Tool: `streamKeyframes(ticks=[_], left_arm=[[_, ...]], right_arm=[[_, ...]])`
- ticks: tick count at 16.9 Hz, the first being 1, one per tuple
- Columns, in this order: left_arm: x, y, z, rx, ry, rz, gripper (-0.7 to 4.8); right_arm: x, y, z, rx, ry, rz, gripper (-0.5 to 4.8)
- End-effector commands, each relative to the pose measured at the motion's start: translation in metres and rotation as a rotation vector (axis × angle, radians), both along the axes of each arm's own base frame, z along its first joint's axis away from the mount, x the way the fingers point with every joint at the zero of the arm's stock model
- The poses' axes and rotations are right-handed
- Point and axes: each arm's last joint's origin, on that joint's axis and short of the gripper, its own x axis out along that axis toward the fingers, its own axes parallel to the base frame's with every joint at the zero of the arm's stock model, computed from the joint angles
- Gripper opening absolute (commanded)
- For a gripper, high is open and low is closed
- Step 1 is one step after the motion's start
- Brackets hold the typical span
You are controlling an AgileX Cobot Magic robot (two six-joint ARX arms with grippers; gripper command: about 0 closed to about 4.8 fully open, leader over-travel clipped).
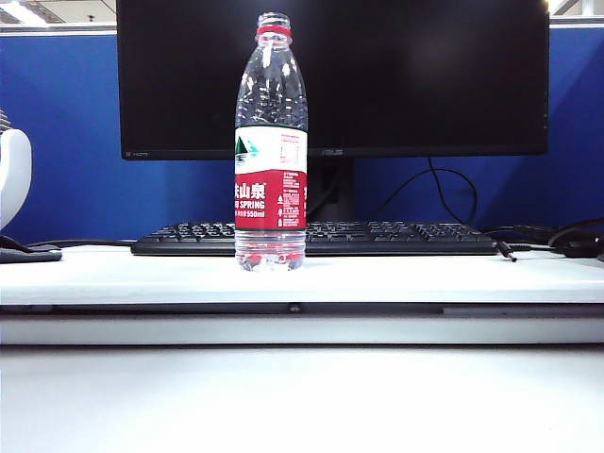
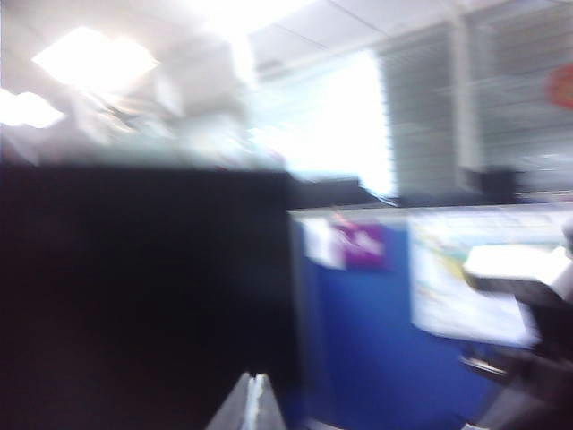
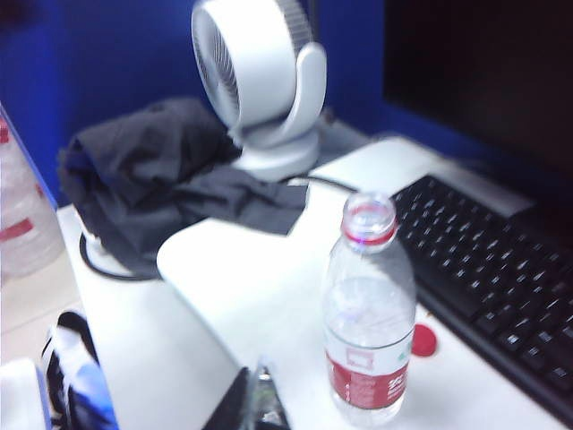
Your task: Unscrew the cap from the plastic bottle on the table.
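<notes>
I judge the unscrewing done: the plastic bottle (image 1: 271, 142) stands upright on the tabletop (image 1: 113, 274) with its neck open, and the cap (image 3: 423, 340) lies on the tabletop just beside its base, before the keyboard (image 1: 377, 238). My left pincer (image 2: 253, 394) is closed and empty, aimed above the monitor (image 1: 396, 66). My right pincer (image 3: 259, 390) is closed, empty, near the bottle. Next I only need both arms clear.
</notes>
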Motion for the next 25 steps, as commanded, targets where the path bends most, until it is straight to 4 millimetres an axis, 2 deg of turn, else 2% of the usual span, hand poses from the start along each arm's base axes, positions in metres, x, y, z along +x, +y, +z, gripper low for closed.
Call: streamKeyframes(ticks=[1,3,4,6,7,9,10,13,15,18,21,25], left_arm=[[-0.042,0.029,-0.007,-0.002,0.116,0.298,-0.04],[-0.083,0.049,-0.02,0.077,0.11,0.367,-0.04],[-0.103,0.059,-0.028,0.059,0.138,0.36,-0.04],[-0.13,0.071,-0.041,-0.017,0.192,0.321,-0.04],[-0.137,0.074,-0.046,-0.037,0.21,0.297,-0.04],[-0.136,0.071,-0.052,0.028,0.266,0.206,-0.04],[-0.133,0.067,-0.058,0.066,0.274,0.13,-0.04],[-0.118,0.058,-0.075,0.108,0.318,0.085,-0.04],[-0.098,0.049,-0.099,0.099,0.396,0.067,-0.04],[-0.087,0.043,-0.12,0.093,0.517,0.031,-0.03],[-0.087,0.043,-0.131,0.08,0.685,0.022,-0.03],[-0.087,0.043,-0.132,0.071,0.71,0.022,-0.03]], right_arm=[[-0.012,-0.007,0.007,0.022,-0.031,0.007,-0.07],[-0.023,-0.016,0.005,-0.003,-0.012,-0.032,-0.08],[-0.031,-0.022,0.004,-0.029,-0.028,-0.06,-0.08],[-0.047,-0.033,-0.008,-0.004,-0.087,-0.079,-0.08],[-0.055,-0.038,-0.017,0.027,-0.102,-0.083,-0.07],[-0.072,-0.049,-0.035,0.118,-0.085,-0.094,-0.07],[-0.089,-0.06,-0.047,0.201,-0.087,-0.093,-0.07],[-0.122,-0.084,-0.065,0.321,-0.21,-0.182,-0.07],[-0.125,-0.087,-0.068,0.356,-0.213,-0.193,-0.07],[-0.121,-0.083,-0.075,0.298,-0.14,-0.142,-0.07],[-0.121,-0.083,-0.087,0.224,-0.038,-0.148,-0.07],[-0.121,-0.083,-0.095,0.176,0.025,-0.156,-0.07]])
